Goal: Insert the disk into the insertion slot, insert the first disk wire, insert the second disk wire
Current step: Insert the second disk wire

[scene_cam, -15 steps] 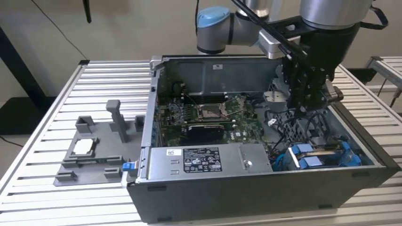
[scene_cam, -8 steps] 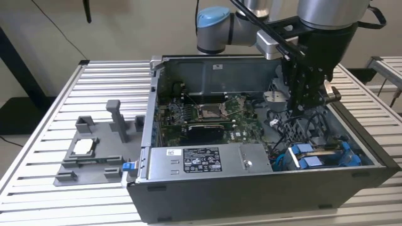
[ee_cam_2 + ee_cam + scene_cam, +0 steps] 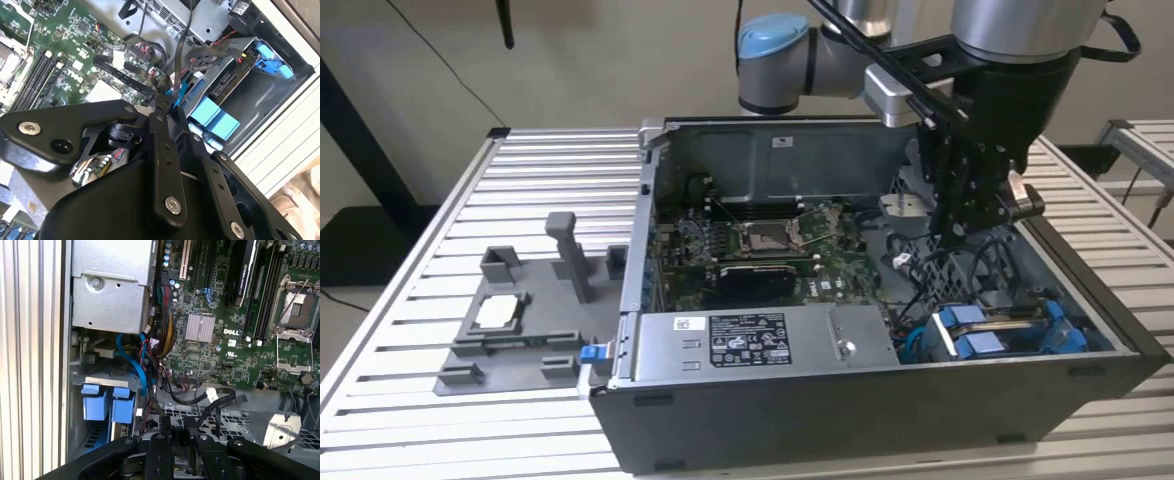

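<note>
Gripper point(image 3: 164, 102), fingers nearly closed, is pinching a black wire point(image 3: 182, 50). Disk point(image 3: 974, 345) is sitting in the slot point(image 3: 107, 382). Nearby cables point(image 3: 200, 397) are threatening to snag the wire loose.

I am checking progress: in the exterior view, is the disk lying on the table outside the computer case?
No, the disk sits with its blue tabs in the insertion slot inside the computer case.
</note>
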Available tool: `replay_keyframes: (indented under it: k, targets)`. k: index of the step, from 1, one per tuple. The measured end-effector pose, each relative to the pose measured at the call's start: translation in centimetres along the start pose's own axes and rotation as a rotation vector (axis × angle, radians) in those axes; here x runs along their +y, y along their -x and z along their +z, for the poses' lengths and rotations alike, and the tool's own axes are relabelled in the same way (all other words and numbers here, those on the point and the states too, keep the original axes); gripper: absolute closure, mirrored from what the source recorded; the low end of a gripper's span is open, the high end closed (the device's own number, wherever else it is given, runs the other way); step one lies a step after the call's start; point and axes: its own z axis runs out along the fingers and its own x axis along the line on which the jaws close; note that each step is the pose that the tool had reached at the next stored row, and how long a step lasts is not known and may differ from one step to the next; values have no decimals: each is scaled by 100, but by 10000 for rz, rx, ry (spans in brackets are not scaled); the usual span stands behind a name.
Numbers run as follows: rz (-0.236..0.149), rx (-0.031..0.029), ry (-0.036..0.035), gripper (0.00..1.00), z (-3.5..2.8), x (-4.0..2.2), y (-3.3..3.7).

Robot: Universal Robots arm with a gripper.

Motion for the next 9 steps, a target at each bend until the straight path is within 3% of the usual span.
replay_keyframes:
  k: [5, 6, 7, 9]
  targets:
    - [-4, 13, -7, 75, -3, 2, 1]
    - [-9, 38, -5, 75, -4, 2, 3]
    - [-16, 83, 1, 68, -4, 3, 9]
    - [-42, 203, 8, 68, -3, 2, 33]
